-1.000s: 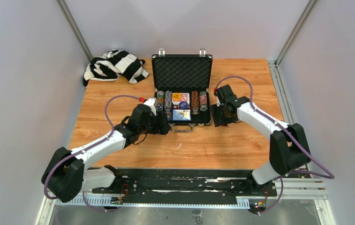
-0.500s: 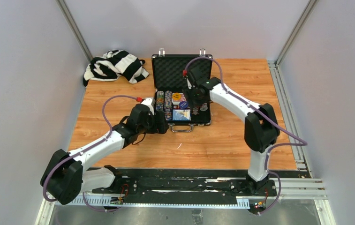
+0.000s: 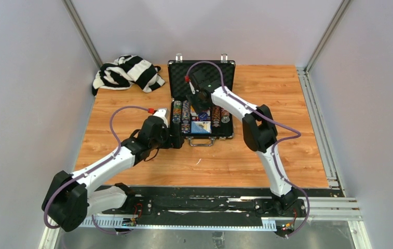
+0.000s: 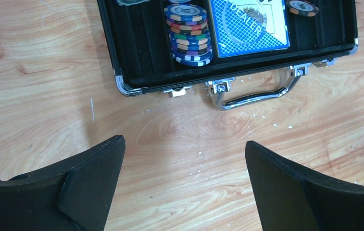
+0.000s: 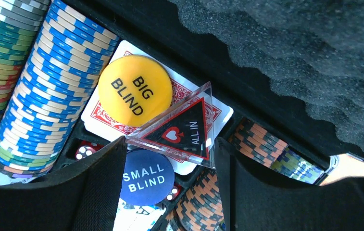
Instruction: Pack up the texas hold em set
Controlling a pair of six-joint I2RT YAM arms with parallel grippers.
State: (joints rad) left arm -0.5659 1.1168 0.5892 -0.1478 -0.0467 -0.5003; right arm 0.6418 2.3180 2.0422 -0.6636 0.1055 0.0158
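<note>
The black briefcase lies open mid-table, its foam lid upright. Its tray holds rows of poker chips, a red-backed card deck, a blue card deck, red dice, a yellow BIG BLIND button and a blue SMALL BLIND button. My right gripper hangs over the tray's middle; in the right wrist view the gripper is opening around a clear triangular ALL IN marker, just above the buttons. My left gripper is open and empty over bare wood, just in front of the case's silver handle.
A black-and-white striped cloth lies at the back left of the wooden table. White walls and metal rails enclose the table on three sides. The upright lid stands close behind my right gripper.
My right arm swung from the table right of the case to over the tray's middle. My left arm barely moved.
</note>
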